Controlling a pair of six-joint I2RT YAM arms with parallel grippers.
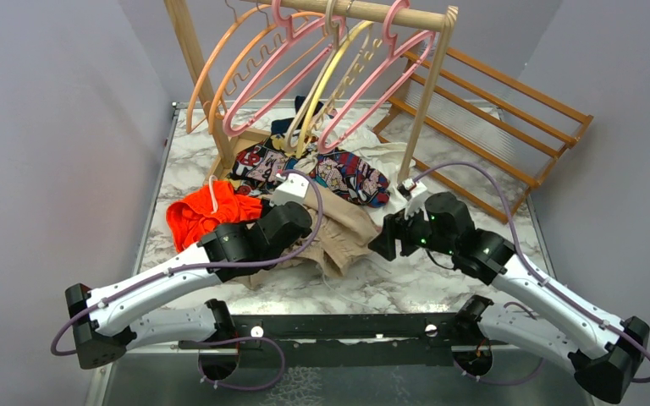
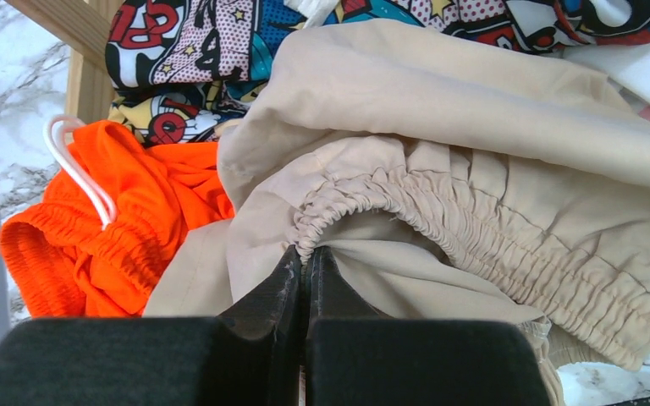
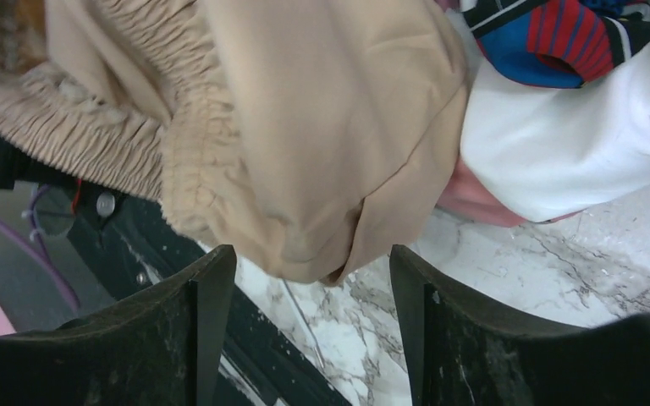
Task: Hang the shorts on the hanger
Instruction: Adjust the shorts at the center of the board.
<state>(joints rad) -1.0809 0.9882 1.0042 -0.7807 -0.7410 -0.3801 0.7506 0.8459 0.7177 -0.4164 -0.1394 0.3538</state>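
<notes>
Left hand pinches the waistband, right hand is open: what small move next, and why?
Probably ease the right hand forward and close on the shorts hanging just ahead of its open fingers; the left hand pinches the waistband.

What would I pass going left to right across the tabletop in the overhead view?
Orange garment → beige shorts → right gripper, open at the shorts' edge → slatted wooden rack.
</notes>
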